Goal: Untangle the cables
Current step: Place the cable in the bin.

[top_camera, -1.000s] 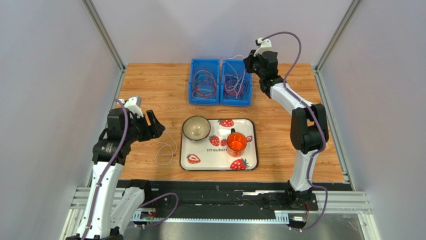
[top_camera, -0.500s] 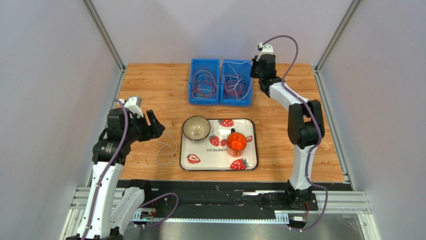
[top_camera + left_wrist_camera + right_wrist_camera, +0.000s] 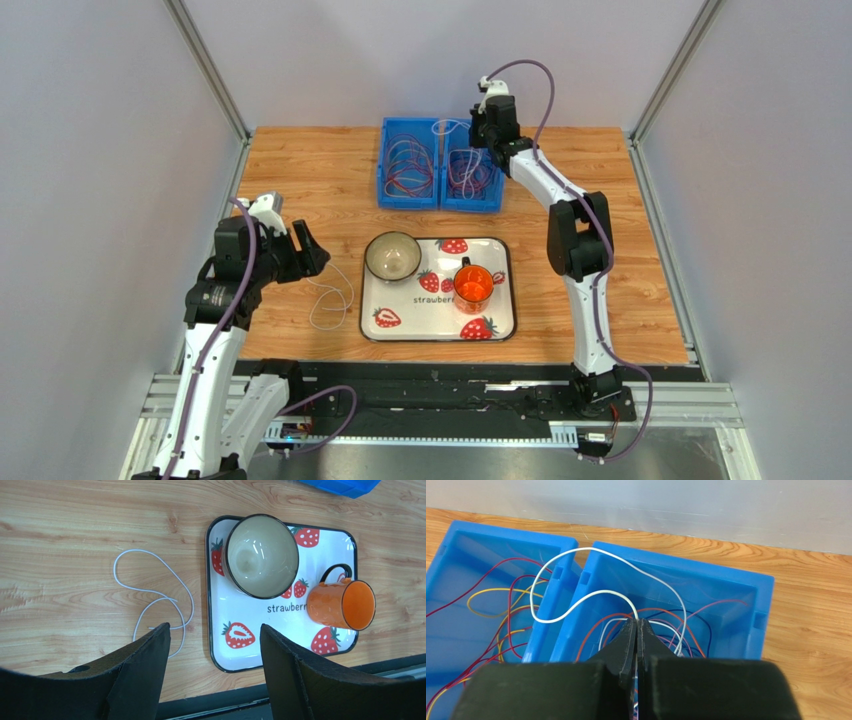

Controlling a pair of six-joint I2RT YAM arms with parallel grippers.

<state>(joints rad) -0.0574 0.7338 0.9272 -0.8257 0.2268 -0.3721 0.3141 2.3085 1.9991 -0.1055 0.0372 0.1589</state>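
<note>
Pinching cable (image 3: pixel 601 592), R claw (image 3: pixel 637 625), L claw (image 3: pixel 214 630) wide

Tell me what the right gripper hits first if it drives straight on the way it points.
Probably the wall behind the blue bins: the right gripper, shut on a white cable, points more level than down, towards it. Depth is unclear, so take that as a guess.

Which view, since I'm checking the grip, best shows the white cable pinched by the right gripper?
Right wrist: the white cable runs into the shut right gripper. Top external shows a faint strand; left wrist misses it.
</note>
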